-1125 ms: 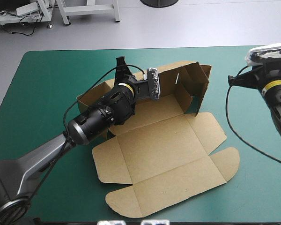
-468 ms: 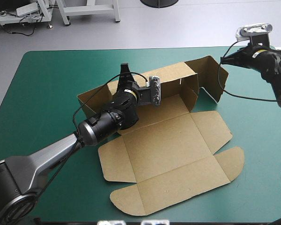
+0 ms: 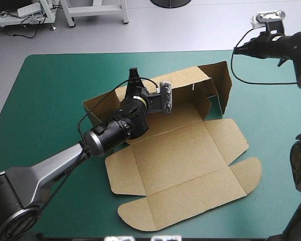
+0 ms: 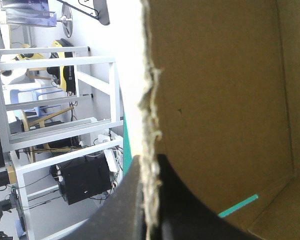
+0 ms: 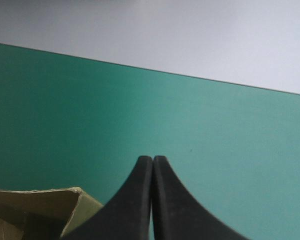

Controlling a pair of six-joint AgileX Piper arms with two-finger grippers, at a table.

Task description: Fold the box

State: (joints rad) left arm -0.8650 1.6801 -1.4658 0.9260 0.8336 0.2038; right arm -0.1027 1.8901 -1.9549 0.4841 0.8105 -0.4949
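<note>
1. Box (image 3: pixel 173 155): brown cut sheet, part-formed, lying mid-counter and a little toward the right edge. The teal-green counter (image 3: pixel 50 90) is bare around it.
2. Far wall (image 3: pixel 185 80) is raised along the side facing the counter's far edge. The end flap (image 3: pixel 219 83) at its right end stands upright and is turned forward. The near panels (image 3: pixel 185 201) lie flat toward the near edge, unfolded.
3. Left claw (image 3: pixel 134 80) is clenched on the far wall's top edge. In its wrist view the rough board edge runs up between the two black fingers, one on each face. This pinch looks meant to hold the wall upright while the ends are worked.
4. Right claw (image 3: pixel 239 49) is pressed shut on nothing, its tips meeting in a point. It hangs raised over the counter's far right corner, apart from the box. In its wrist view one board corner shows just beside it.
5. Judgement: the right end is the step in hand, and the right claw would need to come down to the end flap.
6. Risk: the wall may spring flat if the left pinch slips.
</note>
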